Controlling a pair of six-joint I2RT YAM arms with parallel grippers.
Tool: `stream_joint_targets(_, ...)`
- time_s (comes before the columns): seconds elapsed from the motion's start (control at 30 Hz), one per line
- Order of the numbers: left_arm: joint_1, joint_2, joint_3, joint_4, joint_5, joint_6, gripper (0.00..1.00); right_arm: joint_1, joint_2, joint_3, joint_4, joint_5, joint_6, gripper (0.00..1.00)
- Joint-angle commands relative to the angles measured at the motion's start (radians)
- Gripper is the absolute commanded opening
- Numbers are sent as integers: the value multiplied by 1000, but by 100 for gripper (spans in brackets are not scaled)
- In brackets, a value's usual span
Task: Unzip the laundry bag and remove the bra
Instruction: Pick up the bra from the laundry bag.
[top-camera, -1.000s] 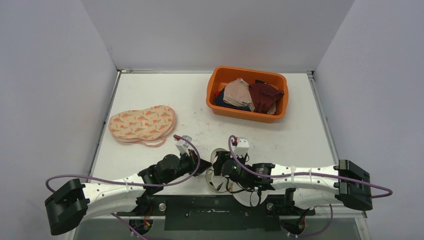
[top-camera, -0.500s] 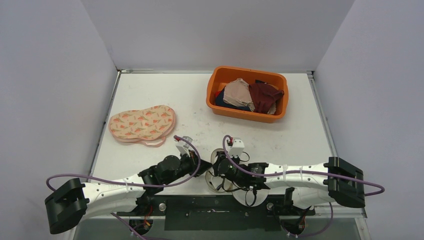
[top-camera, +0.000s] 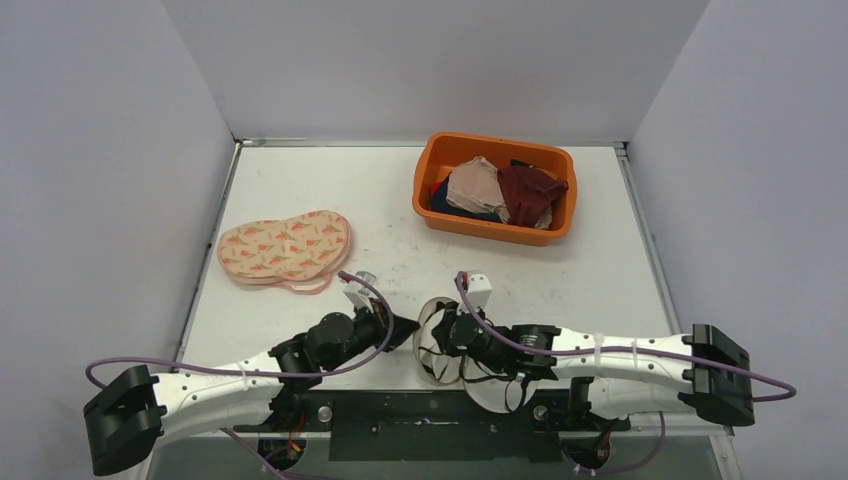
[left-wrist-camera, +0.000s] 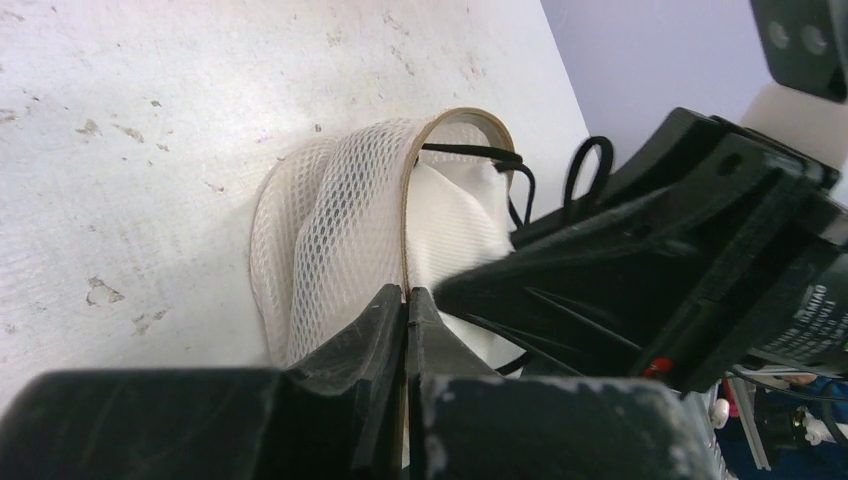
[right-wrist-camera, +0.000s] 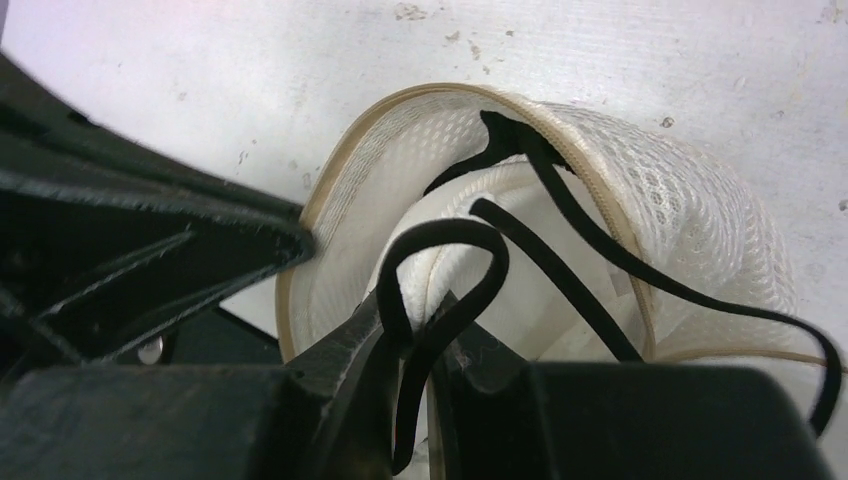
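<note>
Top view: the laundry bag (top-camera: 424, 352) is sitting on the white table (top-camera: 300, 180) close to the near edge, standing up on its side with its open mouth showing as a ring. The left gripper (top-camera: 405, 325) is reaching in at the bag's left and the right gripper (top-camera: 446, 336) is pressing in at the bag's right, so the bag is sitting between the two. Well beyond the bag, an orange basin (top-camera: 480, 232) is holding a heap of clothes (top-camera: 500, 190). Far to the bag's left and beyond it, a peach patterned pouch (top-camera: 285, 247) is lying flat.

Left wrist view: the left gripper's jaws are standing pressed together and are pinching the bag's tan rim (left-wrist-camera: 405, 200) between their tips. The white mesh is bulging away to the left of the pinch. A black strap (left-wrist-camera: 480, 155) is poking out of the bag's mouth at its far side, and white cloth is showing inside. The right gripper's dark body is crowding the bag's right side.

Right wrist view: the right gripper's jaws are narrowed to a slim gap just inside the bag's mouth, and a loop of the black strap is running down between them. More strap is trailing across the mouth and over the mesh to the right. The left gripper's fingertip is touching the rim on the bag's left.
</note>
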Motion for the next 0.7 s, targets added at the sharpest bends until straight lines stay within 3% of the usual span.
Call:
stream_joint_targets(0.0,-4,-38,17,-29,-70,-7,0,-8,-106,38,-28,-128,-195,5)
stream_joint_targets(0.33,29,7,76,-67,-112,7,0,-2,-148,171,-175,-445,-455,5)
stream_joint_targets(0.67,34,43,79,-46,-105,11,0,-8,-219,346,-225,-454,-581,5)
